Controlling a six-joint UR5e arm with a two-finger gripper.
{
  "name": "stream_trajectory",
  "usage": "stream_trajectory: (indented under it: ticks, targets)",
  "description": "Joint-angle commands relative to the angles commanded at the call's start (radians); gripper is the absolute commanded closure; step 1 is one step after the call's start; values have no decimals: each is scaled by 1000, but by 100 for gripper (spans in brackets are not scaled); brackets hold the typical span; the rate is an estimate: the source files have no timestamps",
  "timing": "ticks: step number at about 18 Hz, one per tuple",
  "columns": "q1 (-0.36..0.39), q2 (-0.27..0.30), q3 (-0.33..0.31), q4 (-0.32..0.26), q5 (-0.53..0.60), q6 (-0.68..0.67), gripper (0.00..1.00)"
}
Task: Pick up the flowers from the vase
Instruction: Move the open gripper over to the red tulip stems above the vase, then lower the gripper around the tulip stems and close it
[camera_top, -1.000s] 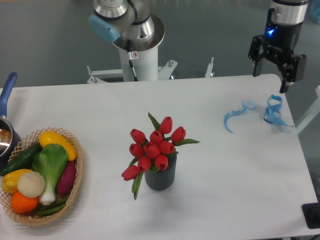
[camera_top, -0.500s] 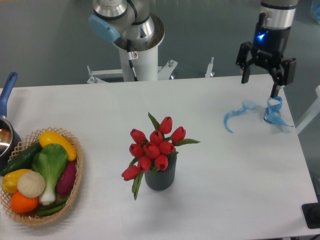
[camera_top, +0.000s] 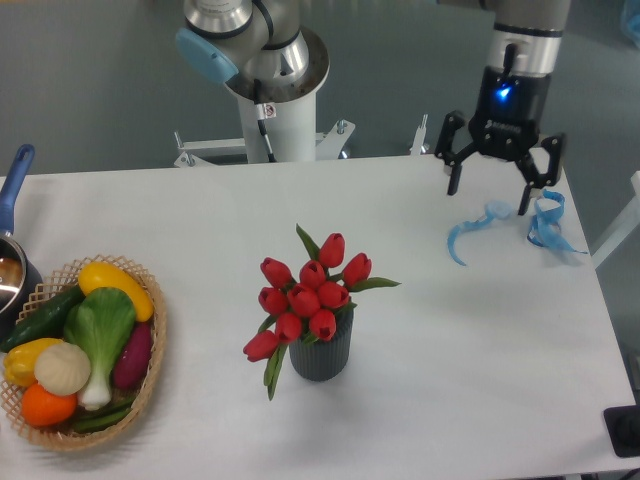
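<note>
Our gripper (camera_top: 489, 190) hangs spread and empty; the flowers (camera_top: 305, 295), well off to its lower left, sit ungrabbed in the vase (camera_top: 322, 352).

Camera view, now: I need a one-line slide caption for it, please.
Open gripper hovers over blue ribbons, right of the flowers in their vase.

flowers (camera_top: 305, 297) in vase (camera_top: 322, 353), mid-table

A white table (camera_top: 450, 380) carries a ribbed dark vase (camera_top: 322, 349) near its middle, a wicker basket (camera_top: 150, 365) at the left edge, a pot (camera_top: 12, 270) just beyond it, and two curly blue ribbons (camera_top: 470, 232) (camera_top: 546, 224) far right.
</note>
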Motion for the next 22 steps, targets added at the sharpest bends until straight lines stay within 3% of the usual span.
stream_trajectory:
  ticks: [2, 4, 6, 14, 22]
  targets:
    - [-45, -15, -24, 9, 0, -3, 0]
    - [-94, -25, -60, 89, -43, -24, 0]
    - [-100, -38, -90, 129, -138, -38, 0]
    - [-132, -55, -127, 153, -259, -34, 0]
    - [-213, -129, -118, 252, -301, -40, 0]
